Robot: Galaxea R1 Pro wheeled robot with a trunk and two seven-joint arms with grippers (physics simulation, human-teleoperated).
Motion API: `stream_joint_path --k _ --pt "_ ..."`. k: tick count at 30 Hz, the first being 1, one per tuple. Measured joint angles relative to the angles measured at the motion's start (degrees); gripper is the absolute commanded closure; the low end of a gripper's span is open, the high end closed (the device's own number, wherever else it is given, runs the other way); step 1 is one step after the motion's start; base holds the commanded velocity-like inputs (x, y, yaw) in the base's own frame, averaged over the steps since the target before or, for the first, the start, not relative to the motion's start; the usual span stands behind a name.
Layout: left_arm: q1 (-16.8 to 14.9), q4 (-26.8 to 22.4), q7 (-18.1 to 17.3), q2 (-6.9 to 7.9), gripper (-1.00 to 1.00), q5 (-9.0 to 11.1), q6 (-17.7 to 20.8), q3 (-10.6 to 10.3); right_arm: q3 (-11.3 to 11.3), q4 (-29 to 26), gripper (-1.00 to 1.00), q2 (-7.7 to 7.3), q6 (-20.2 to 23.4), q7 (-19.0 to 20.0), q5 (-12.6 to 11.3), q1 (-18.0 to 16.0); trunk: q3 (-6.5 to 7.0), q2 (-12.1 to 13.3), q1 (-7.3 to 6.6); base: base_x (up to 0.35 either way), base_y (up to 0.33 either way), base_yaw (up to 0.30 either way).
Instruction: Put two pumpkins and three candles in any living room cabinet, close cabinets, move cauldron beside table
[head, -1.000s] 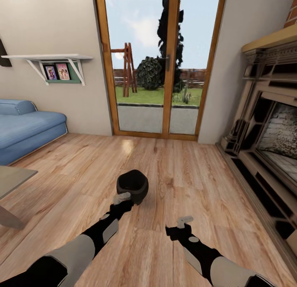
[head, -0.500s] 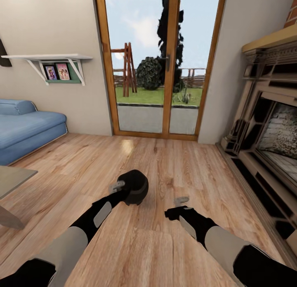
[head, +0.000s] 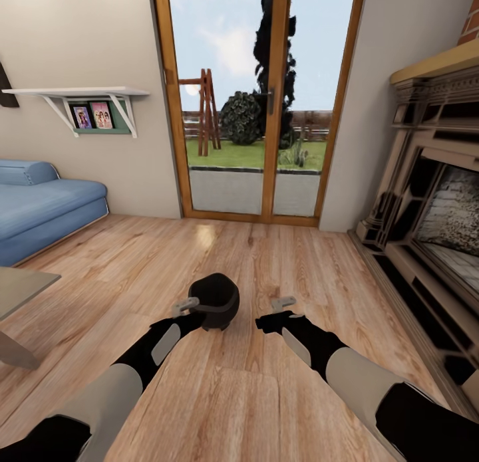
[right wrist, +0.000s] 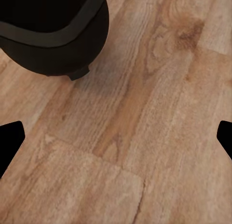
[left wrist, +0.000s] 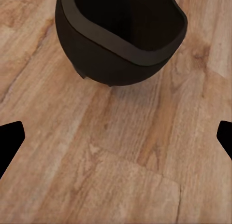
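Note:
The glossy black cauldron (head: 214,301) stands upright on the wooden floor in front of me, its mouth facing up. My left gripper (head: 188,307) hovers just short of the pot's near left side, open, with nothing between its fingers. In the left wrist view the cauldron (left wrist: 121,35) lies ahead of the left gripper (left wrist: 118,139), whose dark fingertips (left wrist: 9,142) are spread wide. My right gripper (head: 283,304) is open too, a little to the right of the pot and apart from it. The right wrist view has the cauldron (right wrist: 53,31) off to one side of the right gripper (right wrist: 118,139). A corner of the table (head: 20,286) shows at far left.
A blue sofa (head: 40,209) sits at the left under a white wall shelf (head: 80,93). Glass doors (head: 256,116) fill the far wall. A large fireplace surround (head: 432,249) runs along the right. Open wooden floor (head: 266,395) surrounds the pot.
My left gripper slid from the cauldron's near rim to its left side. The right arm reached forward, closer to the pot. The cauldron has stayed upright and in place.

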Motion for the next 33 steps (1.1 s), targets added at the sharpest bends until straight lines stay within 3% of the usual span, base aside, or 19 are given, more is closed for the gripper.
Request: stream_joint_path --k 12,23,33 --pt "0.0 -3.5 -0.5 0.03 -1.00 0.1 0.5 0.0 0.1 -0.2 -1.00 -0.15 -0.1 1.7 -0.1 0.0 0.00 0.0 0.00 0.000 0.000 0.000" --pt "-0.1 -5.7 1.2 -0.23 -1.00 -0.1 7.8 -0.1 -2.2 -5.7 -1.00 -0.02 2.2 1.7 -0.1 0.0 -0.15 0.0 0.00 0.000 0.000 0.084" --pt "0.0 -5.4 1.7 -0.24 -1.00 0.3 7.9 -0.1 -2.3 -5.8 -1.00 -0.18 2.2 1.8 -0.1 0.0 -0.30 0.0 0.00 0.000 0.000 0.071"
